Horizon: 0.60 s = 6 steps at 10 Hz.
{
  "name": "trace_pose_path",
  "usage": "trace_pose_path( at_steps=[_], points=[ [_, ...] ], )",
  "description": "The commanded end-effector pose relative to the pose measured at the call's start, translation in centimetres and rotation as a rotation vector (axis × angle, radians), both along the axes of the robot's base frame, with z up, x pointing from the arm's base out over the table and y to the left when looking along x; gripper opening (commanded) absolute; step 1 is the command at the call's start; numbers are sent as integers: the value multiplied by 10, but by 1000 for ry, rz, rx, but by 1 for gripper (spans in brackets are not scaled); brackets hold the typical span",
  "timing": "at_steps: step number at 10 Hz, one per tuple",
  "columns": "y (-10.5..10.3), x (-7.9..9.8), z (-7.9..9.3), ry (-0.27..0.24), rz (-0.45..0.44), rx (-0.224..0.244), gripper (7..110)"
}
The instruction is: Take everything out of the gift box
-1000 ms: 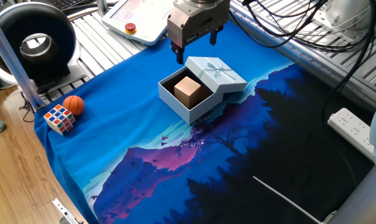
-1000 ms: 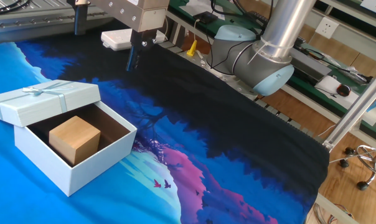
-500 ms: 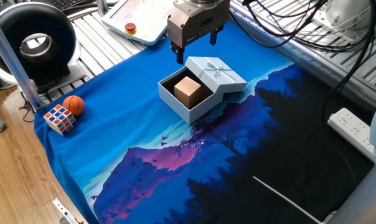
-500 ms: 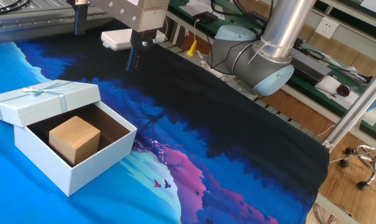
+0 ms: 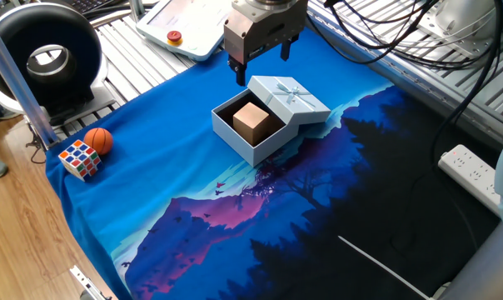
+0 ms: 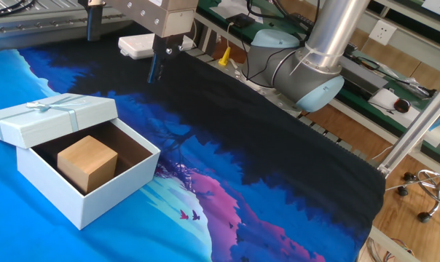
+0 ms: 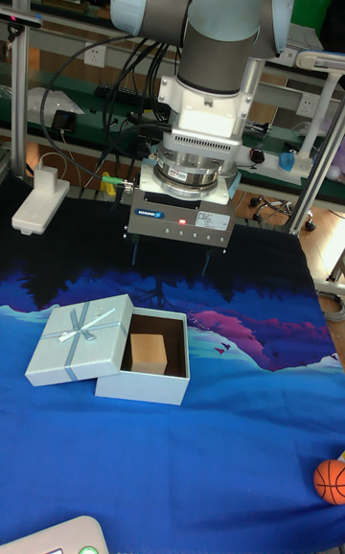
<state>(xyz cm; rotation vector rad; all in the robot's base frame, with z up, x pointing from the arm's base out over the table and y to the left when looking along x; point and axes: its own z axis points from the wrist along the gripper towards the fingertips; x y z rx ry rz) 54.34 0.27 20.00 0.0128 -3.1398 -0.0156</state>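
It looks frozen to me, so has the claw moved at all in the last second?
No. The gripper hangs open in the same spot by the far corner of the lid of the gift box, as before. The tan cube still sits inside.

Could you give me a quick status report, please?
Gripper open, empty, hovering beside gift box. Tan cube inside. Lid half off, nothing blocking.

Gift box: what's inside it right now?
One tan cube sits inside the gift box. The lid overlaps one side, so that part of the interior is hidden.
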Motion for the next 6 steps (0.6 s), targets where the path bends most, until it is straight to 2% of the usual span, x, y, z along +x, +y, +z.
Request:
trace_pose_path(
  at_steps=[1, 2, 6],
  points=[
    [41, -36, 6, 144, 15, 158, 109],
    [42, -36, 6, 144, 13, 158, 7],
    [43, -36, 4, 143, 8, 153, 7]
  ],
)
